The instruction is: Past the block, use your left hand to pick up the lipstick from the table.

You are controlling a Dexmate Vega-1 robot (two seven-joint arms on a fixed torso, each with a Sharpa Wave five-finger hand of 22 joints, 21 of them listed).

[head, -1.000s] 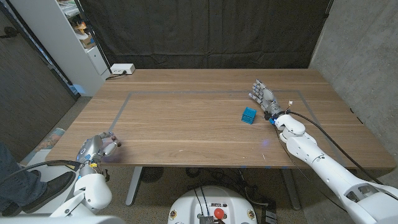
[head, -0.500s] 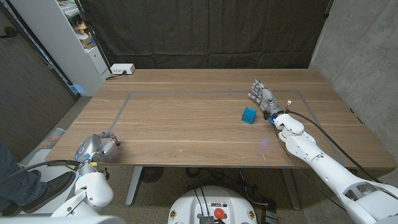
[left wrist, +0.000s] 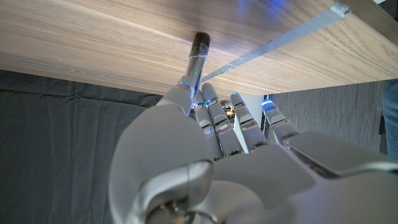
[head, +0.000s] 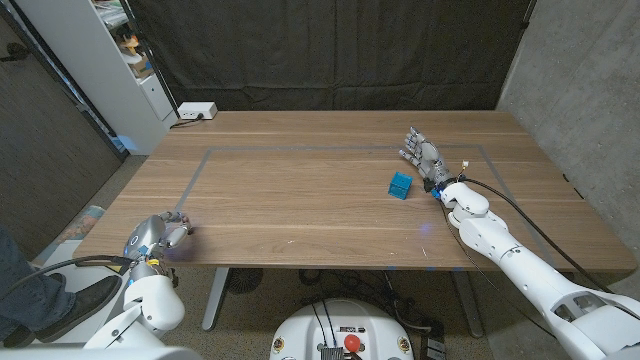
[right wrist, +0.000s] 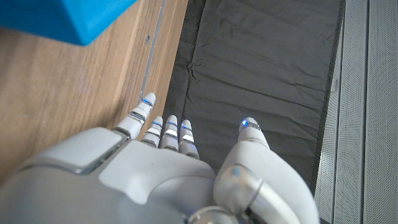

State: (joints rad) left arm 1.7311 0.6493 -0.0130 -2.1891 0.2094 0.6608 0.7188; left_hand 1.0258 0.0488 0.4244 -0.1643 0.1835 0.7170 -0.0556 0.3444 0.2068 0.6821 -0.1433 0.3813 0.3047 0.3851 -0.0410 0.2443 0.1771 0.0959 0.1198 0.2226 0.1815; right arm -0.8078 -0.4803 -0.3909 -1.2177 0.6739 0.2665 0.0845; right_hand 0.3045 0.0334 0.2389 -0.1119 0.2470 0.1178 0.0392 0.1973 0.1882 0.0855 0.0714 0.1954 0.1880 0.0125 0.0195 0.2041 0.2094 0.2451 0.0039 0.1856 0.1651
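The worktop is a broad wooden surface with a taped rectangle marked on it, and both arms come in from its near corners. The right robot hand stands by the tape's far right corner, fingers apart and holding nothing, with the blue block just beside it toward the middle. The left robot hand sits at the near left corner of the worktop, well apart from the block. In the left wrist view the lipstick, a slim dark-tipped tube, pokes out from between the thumb and the curled fingers, so it looks almost pinched in that hand; its far end seems close to or touching the wood, though I cannot tell which. By my reading the grasp is still being closed and is the step in hand, the lift not yet begun. The next move calls for a straight, steady rise with the pinch kept firm, since such a thin, smooth tube would likely twist or slip if the fingers loosened.
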